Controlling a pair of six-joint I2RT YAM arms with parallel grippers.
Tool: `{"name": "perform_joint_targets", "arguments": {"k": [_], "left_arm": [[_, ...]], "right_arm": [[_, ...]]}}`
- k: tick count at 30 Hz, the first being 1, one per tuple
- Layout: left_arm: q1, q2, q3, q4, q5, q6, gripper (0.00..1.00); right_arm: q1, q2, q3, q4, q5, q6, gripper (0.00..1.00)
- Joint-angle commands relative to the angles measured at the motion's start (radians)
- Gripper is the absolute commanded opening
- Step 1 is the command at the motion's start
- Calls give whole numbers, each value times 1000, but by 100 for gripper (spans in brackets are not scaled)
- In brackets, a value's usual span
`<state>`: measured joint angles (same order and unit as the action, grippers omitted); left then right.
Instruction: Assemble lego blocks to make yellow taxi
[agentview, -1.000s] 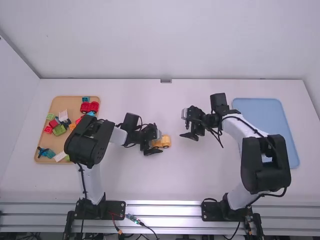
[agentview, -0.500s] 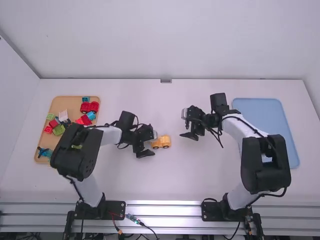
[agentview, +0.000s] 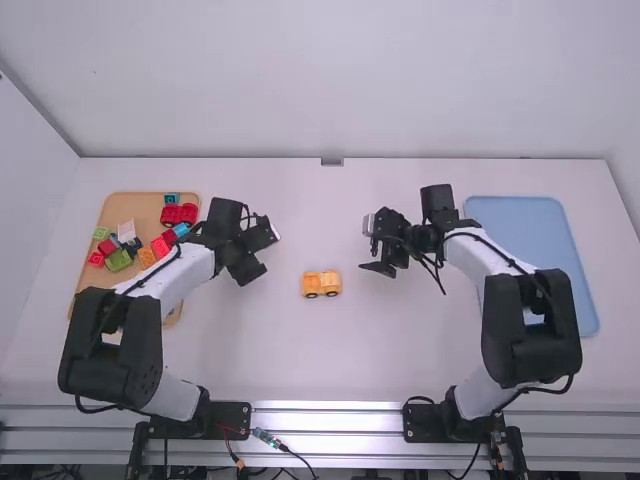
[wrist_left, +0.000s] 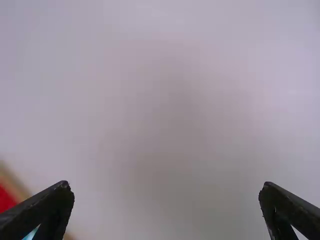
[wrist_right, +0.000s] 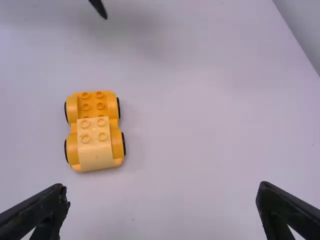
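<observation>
A yellow-orange wheeled lego base (agentview: 321, 284) stands on the table between the arms; in the right wrist view the base (wrist_right: 120, 145) carries a paler yellow block (wrist_right: 93, 150) over one end. My left gripper (agentview: 268, 250) is over the table just right of the wooden tray; the left gripper (wrist_left: 166, 187) is open with nothing between its fingers. To the right of the car base is my right gripper (agentview: 368, 245). Seen from its own wrist, the right gripper (wrist_right: 162, 187) is open and holds nothing.
The wooden tray (agentview: 98, 225) at the left holds several loose blocks in red, green, blue, white and orange, plus a red wheeled piece (agentview: 179, 214). A blue tray (agentview: 520, 215) lies at the right, partly under the right arm.
My left gripper has moved away from the car base, left and farther from the camera, toward the wooden tray. The base stayed on the table. The right arm has kept still.
</observation>
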<state>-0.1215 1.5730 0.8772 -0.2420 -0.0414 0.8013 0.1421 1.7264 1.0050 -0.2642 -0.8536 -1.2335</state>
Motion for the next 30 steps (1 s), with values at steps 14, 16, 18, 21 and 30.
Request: {"name": "perform_joint_targets", "arguments": {"k": [14, 16, 18, 21, 30], "left_arm": [[411, 5, 249, -318, -82, -517, 99], [497, 10, 283, -359, -21, -519, 99], [592, 12, 305, -391, 38, -518, 99], [699, 15, 302, -392, 91, -526, 99], [750, 64, 254, -333, 64, -549, 99]], "right_arm": [[1, -9, 8, 29, -7, 3, 99], [1, -9, 8, 34, 3, 3, 99], [1, -9, 8, 48, 25, 8, 99], [1, -9, 8, 55, 47, 8, 99], [0, -9, 10, 50, 50, 12, 99]]}}
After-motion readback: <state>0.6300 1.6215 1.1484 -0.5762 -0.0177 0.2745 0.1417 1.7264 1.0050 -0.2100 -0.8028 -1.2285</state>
